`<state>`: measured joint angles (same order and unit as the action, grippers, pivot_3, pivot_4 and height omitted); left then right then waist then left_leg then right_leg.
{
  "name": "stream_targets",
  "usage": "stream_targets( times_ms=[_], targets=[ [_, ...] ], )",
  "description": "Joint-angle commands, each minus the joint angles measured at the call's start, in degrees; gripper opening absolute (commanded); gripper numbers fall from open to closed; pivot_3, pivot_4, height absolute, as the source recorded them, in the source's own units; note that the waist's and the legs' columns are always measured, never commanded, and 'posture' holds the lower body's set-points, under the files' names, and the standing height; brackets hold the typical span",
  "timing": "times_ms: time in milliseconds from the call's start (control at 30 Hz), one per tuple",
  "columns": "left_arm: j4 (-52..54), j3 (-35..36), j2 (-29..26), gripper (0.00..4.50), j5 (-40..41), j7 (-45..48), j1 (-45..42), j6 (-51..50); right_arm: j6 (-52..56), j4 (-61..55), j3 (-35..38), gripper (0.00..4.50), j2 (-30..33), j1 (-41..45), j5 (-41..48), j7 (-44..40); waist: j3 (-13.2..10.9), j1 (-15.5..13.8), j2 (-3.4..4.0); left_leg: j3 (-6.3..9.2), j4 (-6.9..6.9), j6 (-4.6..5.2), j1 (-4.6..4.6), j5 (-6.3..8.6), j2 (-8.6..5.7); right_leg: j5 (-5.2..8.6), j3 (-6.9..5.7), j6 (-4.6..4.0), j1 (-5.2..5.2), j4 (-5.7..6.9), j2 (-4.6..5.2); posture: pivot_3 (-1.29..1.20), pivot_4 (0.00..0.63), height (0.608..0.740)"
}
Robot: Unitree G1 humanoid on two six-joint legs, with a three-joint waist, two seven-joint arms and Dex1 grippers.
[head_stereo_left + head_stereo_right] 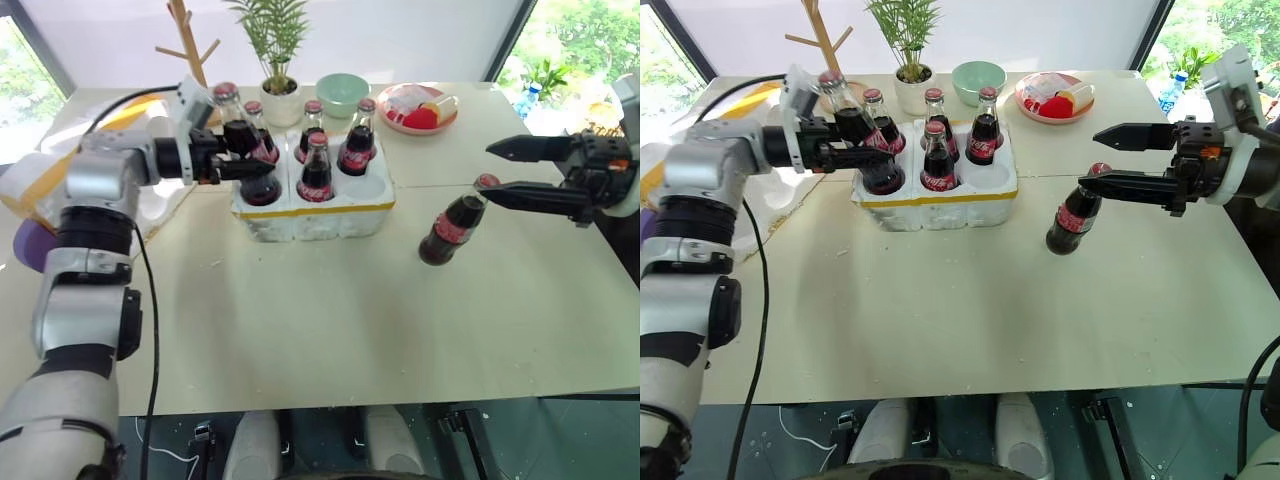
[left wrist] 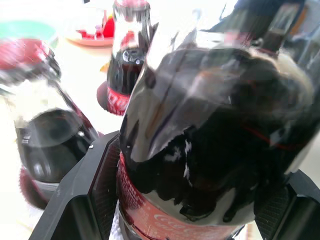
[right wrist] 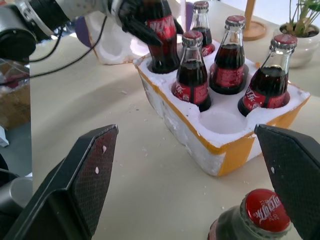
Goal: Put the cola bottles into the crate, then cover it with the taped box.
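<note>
The left fingers [image 1: 243, 160] clasp a bottle [image 1: 234, 125] in the crate [image 1: 315, 205], still being lowered into its well, while the right fingers [image 1: 1110, 158] gape beside the last bottle [image 1: 1073, 214] on the worktop: heavy, slick, breakable glass, best gripped mid-body.

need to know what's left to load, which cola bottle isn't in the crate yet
The cola bottle standing upright on the table between the right gripper fingers, apart from the crate; four others sit in its wells, and the fifth is still being lowered in.
</note>
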<state>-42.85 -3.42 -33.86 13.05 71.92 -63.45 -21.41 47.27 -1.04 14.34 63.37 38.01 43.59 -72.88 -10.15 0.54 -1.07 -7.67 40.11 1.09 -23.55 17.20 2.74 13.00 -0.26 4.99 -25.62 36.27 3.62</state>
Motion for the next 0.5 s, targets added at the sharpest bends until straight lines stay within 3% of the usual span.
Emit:
stream_targets(
  times_ms=[33,133,233,267,400,500],
  targets=[
    [-2.66,-1.23,1.37,2.83,-3.19,-0.95,-1.75,6.89,-0.84,-1.3,1.39,4.5,0.31,0.55,0.56,-0.17,0.0,0.01,0.0,0.0,0.0,0.0,0.0,0.0,0.0,0.0,0.0,0.0,0.0,0.0,0.0,0.0,0.15,0.74],
    [-5.29,-2.19,2.72,2.83,-5.11,-1.58,-0.66,9.74,-0.84,-1.45,1.57,4.5,0.56,0.43,0.69,-0.48,0.0,-0.02,0.0,0.0,0.0,0.0,-0.01,0.0,0.0,0.0,0.0,0.0,-0.01,-0.01,0.0,0.0,0.15,0.74],
    [-5.89,-2.08,3.35,4.31,-5.39,-1.4,0.02,9.83,-0.81,-1.64,1.7,4.5,0.82,0.59,0.74,-0.66,0.02,-0.15,0.01,0.01,0.0,0.08,0.01,0.05,0.0,0.0,0.0,0.0,0.01,0.01,0.03,0.0,0.15,0.74],
    [-5.62,-1.81,3.28,4.45,-5.13,-1.09,0.18,9.59,-0.74,-1.7,1.79,4.5,0.95,0.73,0.79,-0.68,0.02,-0.16,0.01,0.01,0.0,0.17,0.01,0.1,0.0,0.0,0.0,0.0,0.01,0.02,0.04,0.0,0.15,0.74],
    [-2.98,0.7,1.72,4.45,-2.5,0.6,-0.28,7.16,-0.42,-1.93,2.87,4.5,2.11,0.51,0.8,-0.63,0.02,-0.08,0.01,0.02,0.02,0.21,0.01,0.12,0.0,-0.01,0.0,0.0,0.02,0.02,0.04,0.0,0.15,0.74],
    [4.29,3.68,-1.76,4.45,2.56,5.4,-0.65,-0.15,0.46,-1.81,5.58,4.5,4.74,-1.06,0.83,-0.84,0.01,0.04,0.0,0.03,0.01,0.18,-0.01,0.1,0.02,-0.01,0.0,0.0,-0.01,0.02,0.02,0.0,0.15,0.74]
  ],
)
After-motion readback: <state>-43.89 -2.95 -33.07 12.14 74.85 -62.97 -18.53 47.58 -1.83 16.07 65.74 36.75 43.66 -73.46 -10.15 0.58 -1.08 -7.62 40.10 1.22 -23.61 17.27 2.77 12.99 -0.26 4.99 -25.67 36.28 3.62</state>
